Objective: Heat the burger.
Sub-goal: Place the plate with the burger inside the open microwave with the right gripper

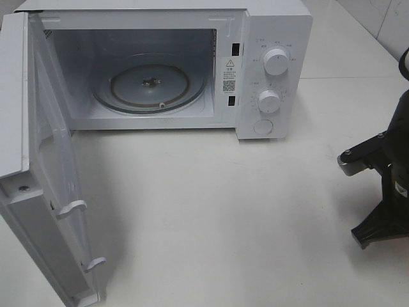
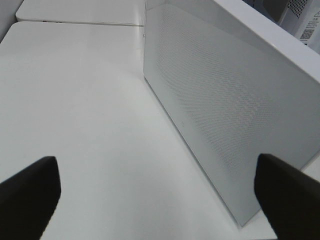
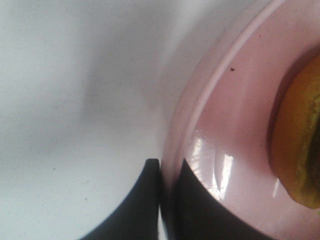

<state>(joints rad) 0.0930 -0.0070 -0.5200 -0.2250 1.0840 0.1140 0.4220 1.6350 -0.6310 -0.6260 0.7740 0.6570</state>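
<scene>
In the right wrist view, the burger [image 3: 301, 145] shows only as a golden-brown bun edge with a green frill, resting on a pink plate [image 3: 235, 115]. My right gripper [image 3: 167, 169] is shut on that plate's rim, one finger above it and one below. In the exterior high view only the right arm [image 1: 383, 192] shows, at the right edge, and plate and burger are out of frame. My left gripper [image 2: 160, 200] is open with nothing between its fingers. It hovers over the white table beside the outer face of the microwave door [image 2: 225, 100].
A white microwave [image 1: 275, 38] stands at the back of the table with its door [image 1: 38, 192] swung wide to the left. Its glass turntable [image 1: 150, 83] is bare. Two knobs and a button sit on its right panel.
</scene>
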